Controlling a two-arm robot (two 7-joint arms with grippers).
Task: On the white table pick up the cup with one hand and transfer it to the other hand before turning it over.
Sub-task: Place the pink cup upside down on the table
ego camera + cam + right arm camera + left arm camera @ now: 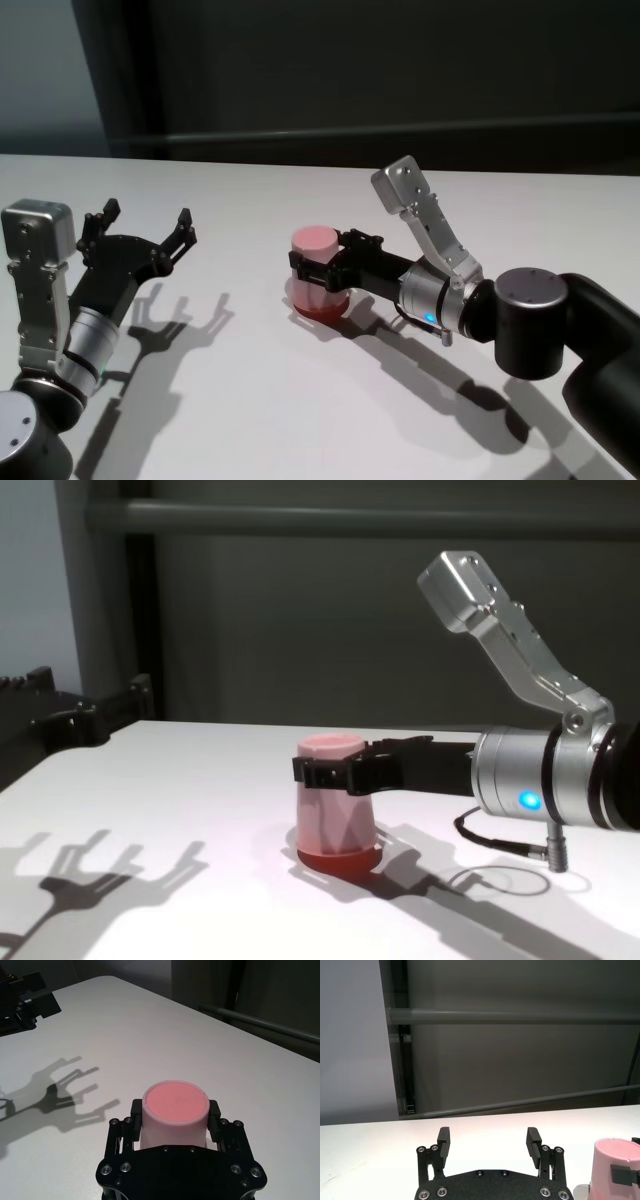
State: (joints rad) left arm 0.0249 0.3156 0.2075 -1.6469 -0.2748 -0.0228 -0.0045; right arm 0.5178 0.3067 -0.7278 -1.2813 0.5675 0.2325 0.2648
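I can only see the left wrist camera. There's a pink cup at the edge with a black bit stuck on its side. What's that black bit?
Observer: That's a finger of the right gripper. It isn't part of your left gripper, which is off to the side, open and empty. The right one reaches in from the other side and has fingers on both sides of the cup.
Child: Is the cup the right way up?
Observer: No, it's upside down. The chest view shows its closed base on top and its wide rim down on the table.
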